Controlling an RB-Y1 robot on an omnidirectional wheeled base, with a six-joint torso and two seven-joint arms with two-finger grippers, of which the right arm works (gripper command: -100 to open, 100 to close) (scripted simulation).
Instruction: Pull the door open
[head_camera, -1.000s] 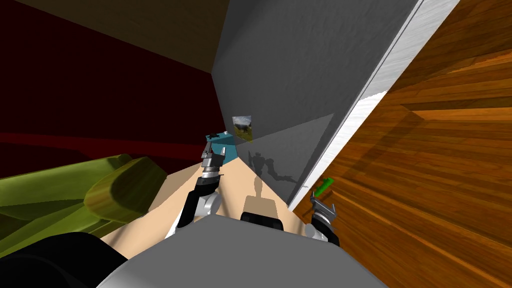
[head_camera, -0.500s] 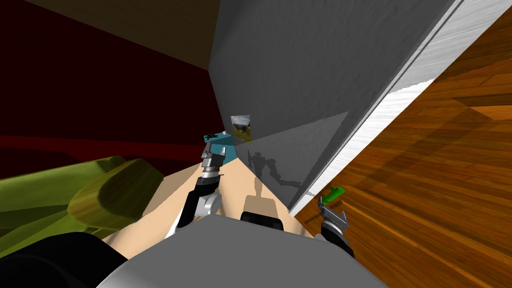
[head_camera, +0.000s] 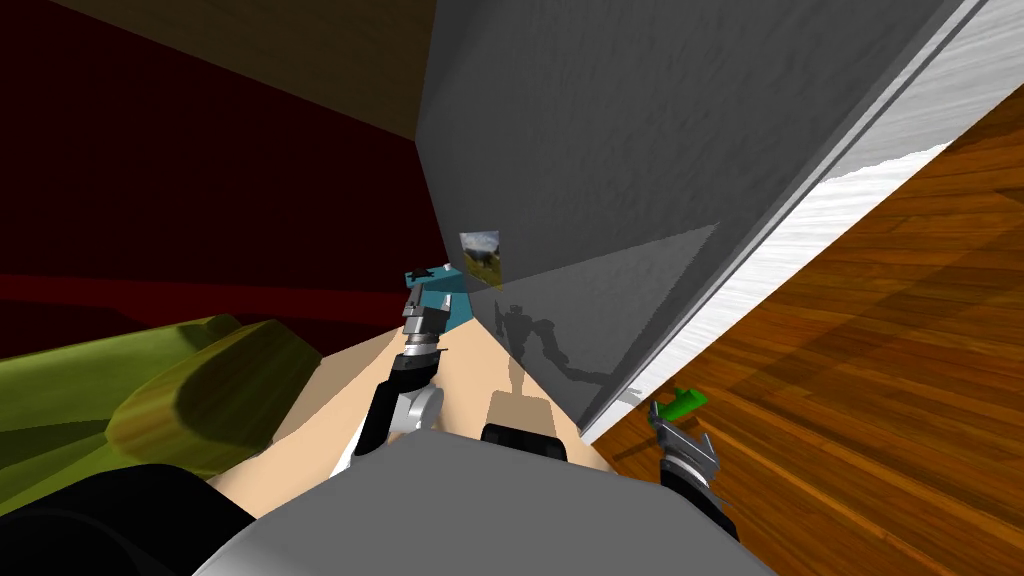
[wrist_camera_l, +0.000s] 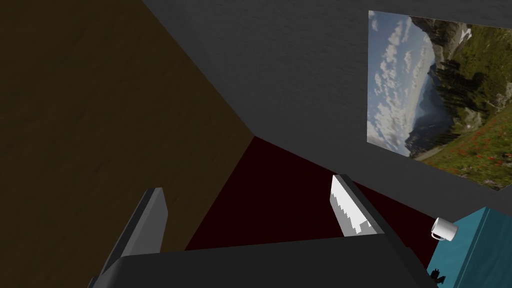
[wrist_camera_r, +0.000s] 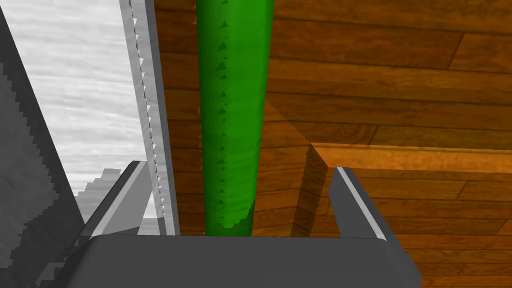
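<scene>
- Sofa (head_camera: 200, 385), olive green, sits far on my left.
- Left gripper (wrist_camera_l: 247, 183) is held up by the grey wall (head_camera: 600, 150). Its fingers are apart with nothing between them.
- Green door handle (wrist_camera_r: 232, 125) sits between the fingers of the right gripper (wrist_camera_r: 240, 166). They stand apart and do not squeeze it.
- Brown wooden door (head_camera: 880, 330) is on my right, next to the white frame (head_camera: 760, 270).

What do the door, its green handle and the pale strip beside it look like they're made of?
Door: wood, going by its orange-brown planks with grain lines and a mild sheen.
Green handle: a plain, smooth bar of uniform green; it could be plastic or painted metal, I cannot tell which.
Pale strip: white with fine streaks, perhaps painted or brushed; the material is unclear.
</scene>
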